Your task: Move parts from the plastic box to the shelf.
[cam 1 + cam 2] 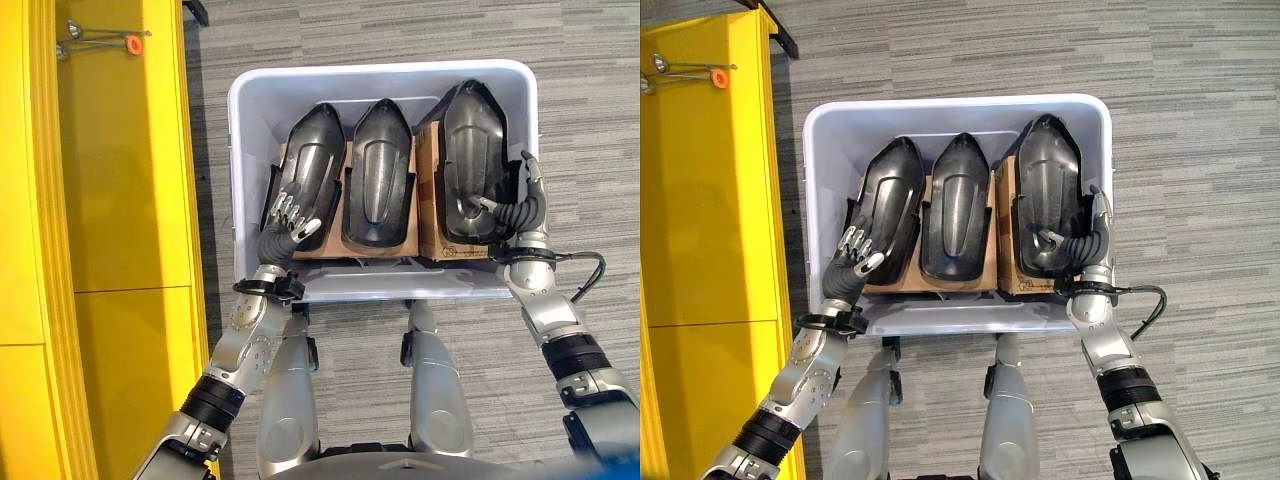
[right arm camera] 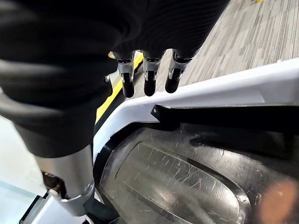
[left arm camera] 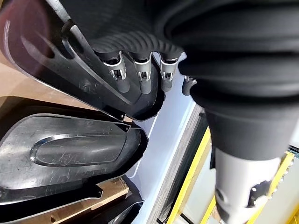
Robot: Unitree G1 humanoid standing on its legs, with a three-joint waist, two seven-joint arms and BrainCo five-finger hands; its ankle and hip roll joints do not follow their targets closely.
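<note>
Parts fill the plastic box (image 1: 250,90) side by side: left part (image 1: 310,165), middle part (image 1: 380,170), right part (image 1: 470,160). Head views show the left hand (image 1: 290,215) resting relaxed on the left part, beside the yellow shelf (image 1: 120,180). Wrist views show straight fingers (image 3: 121,81); the right hand (image 1: 525,200) stands open beside the right part.

Silver-grey arms end in dark ribbed covers and silver, dark-tipped fingers (image 1: 290,208).

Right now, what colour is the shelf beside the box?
Yellow shelf, clearest in the left eye view.
</note>
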